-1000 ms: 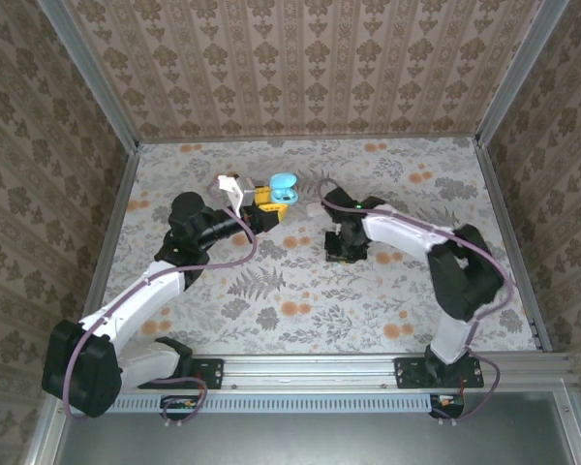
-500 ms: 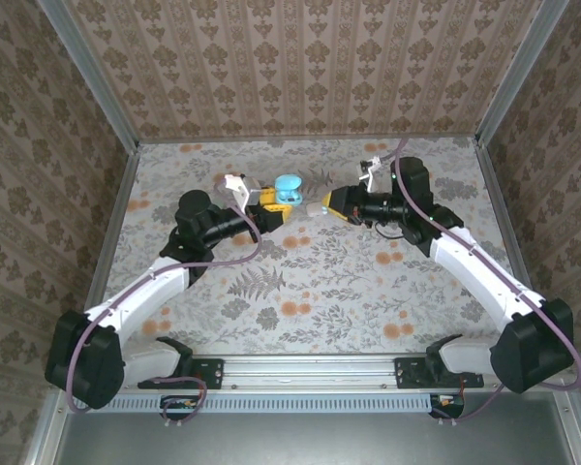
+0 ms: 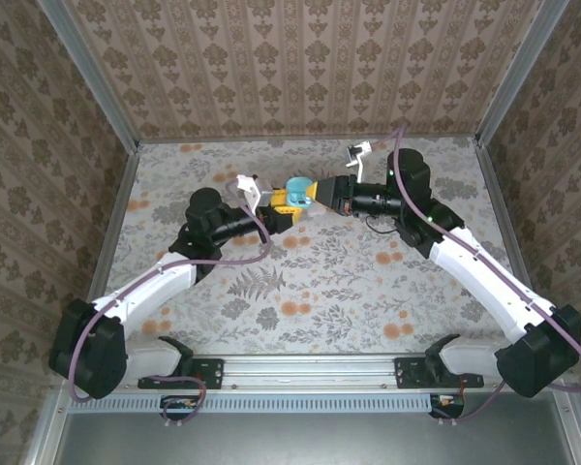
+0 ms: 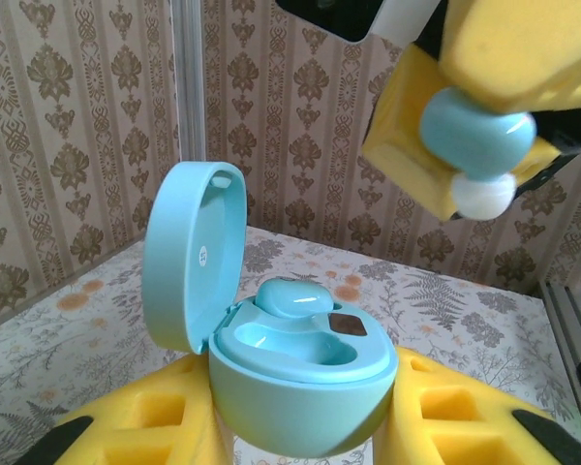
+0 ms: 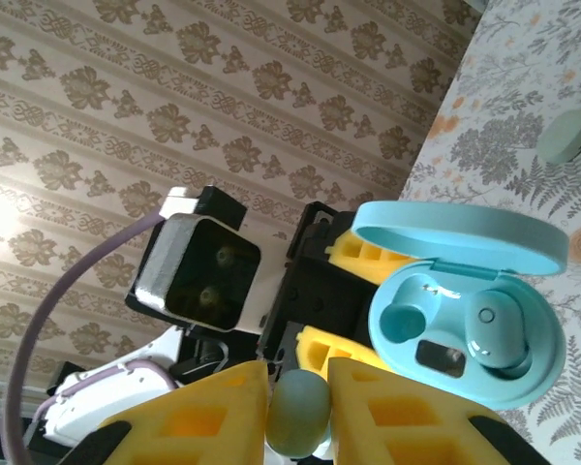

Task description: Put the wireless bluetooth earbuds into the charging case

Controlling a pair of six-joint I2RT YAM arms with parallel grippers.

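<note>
Left gripper [image 4: 300, 431]: clamped on the case [image 4: 305, 387], which stands upright between your left jaws. Its lid [image 4: 189, 254] is swung open on the side away from the right arm.
Right gripper [image 5: 295, 412]: pinched on one earbud [image 4: 474, 145] right at the fingertips. Its whitish tip [image 4: 481, 197] pokes out past the pads.
Seated bud [image 4: 292, 297]: already in the well farther from your left jaws.
Empty well [image 4: 271, 341]: the nearer well, open upward with nothing over it.
Bearing from the left jaws: the held earbud hangs above the case and off to the side opposite the lid. It is apart from the rim and touching nothing.
Bearing from the right jaws: the case lies ahead and off to one side, not in line with the fingertips.
Earbud axis: it runs out from between the right pads, tip leading and aimed roughly down toward the case. You cannot tell if it matches the tilt of the well.
Nearer arm: the right one carries the earbud, so the closing move is yours on that side. The left only has to hold the case steady.
What it turns on: shift the right jaws across until the tip sits over the empty well, then lower.
</note>
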